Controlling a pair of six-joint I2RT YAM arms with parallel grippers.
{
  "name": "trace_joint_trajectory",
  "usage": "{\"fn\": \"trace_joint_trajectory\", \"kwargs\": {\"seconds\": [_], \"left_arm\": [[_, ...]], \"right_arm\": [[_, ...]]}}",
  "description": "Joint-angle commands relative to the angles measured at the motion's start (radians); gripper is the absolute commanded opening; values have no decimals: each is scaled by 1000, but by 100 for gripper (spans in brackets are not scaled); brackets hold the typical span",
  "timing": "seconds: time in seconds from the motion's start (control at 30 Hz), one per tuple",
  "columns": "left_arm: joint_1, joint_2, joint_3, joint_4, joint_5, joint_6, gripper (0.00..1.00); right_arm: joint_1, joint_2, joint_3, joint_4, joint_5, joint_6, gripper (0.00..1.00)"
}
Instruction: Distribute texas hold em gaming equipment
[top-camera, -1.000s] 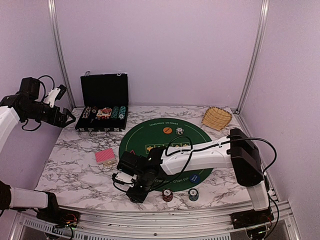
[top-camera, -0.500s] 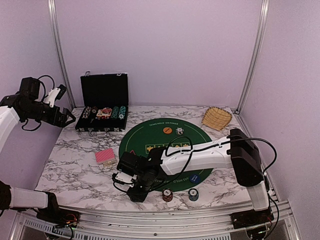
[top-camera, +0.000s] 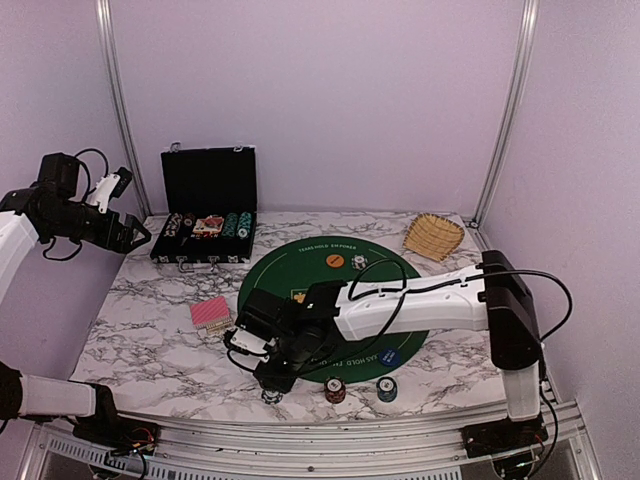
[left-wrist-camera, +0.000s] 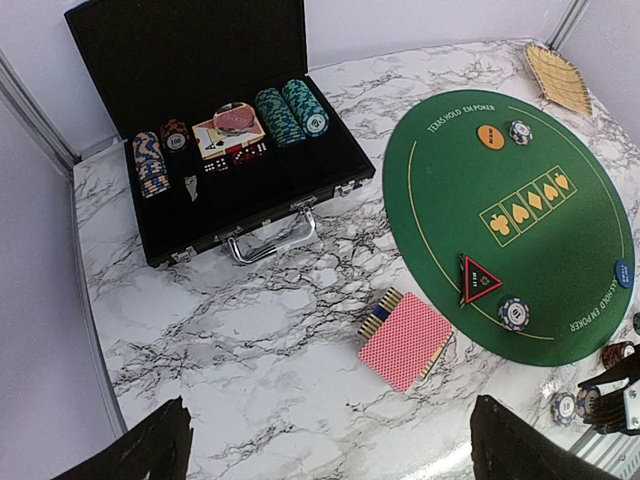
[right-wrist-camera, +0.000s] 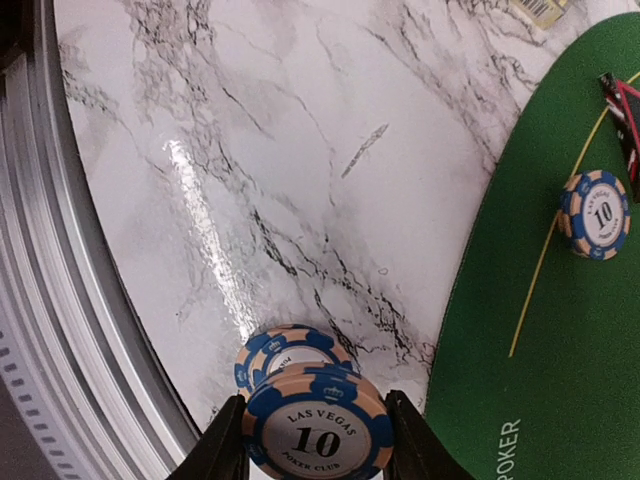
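My right gripper is shut on a short stack of blue-and-cream "10" poker chips, just above the marble near the table's front edge. One more chip of that kind lies on the marble under them. From above, the right gripper hangs left of a red chip stack and a teal one. On the green mat lie a red-black triangle marker, chips in two places, an orange button and a blue button. Red-backed cards lie beside the mat. My left gripper hovers open, high at the far left.
The black chip case stands open at the back left with chips and cards in it. A wicker basket sits at the back right. The table's metal front rail runs close beside the right gripper.
The right gripper has risen a little with chips in its jaws. One chip now shows on the marble below it. The left arm has not moved.
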Motion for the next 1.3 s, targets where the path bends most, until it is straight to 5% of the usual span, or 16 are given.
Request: {"fn": "trace_joint_trajectory", "kwargs": {"seconds": [0.0,0.57,1.27], "left_arm": [[4,-11,25,-26,13,7,99],[4,-8,20,-29,27,10,99],[4,-8,27,-31,17,15,99]], "right_arm": [[-21,-105,-14,-5,25,24,11],[-287,-404,-511,101,85,89,11],[-442,-359,-623,244,126,86,9]]}}
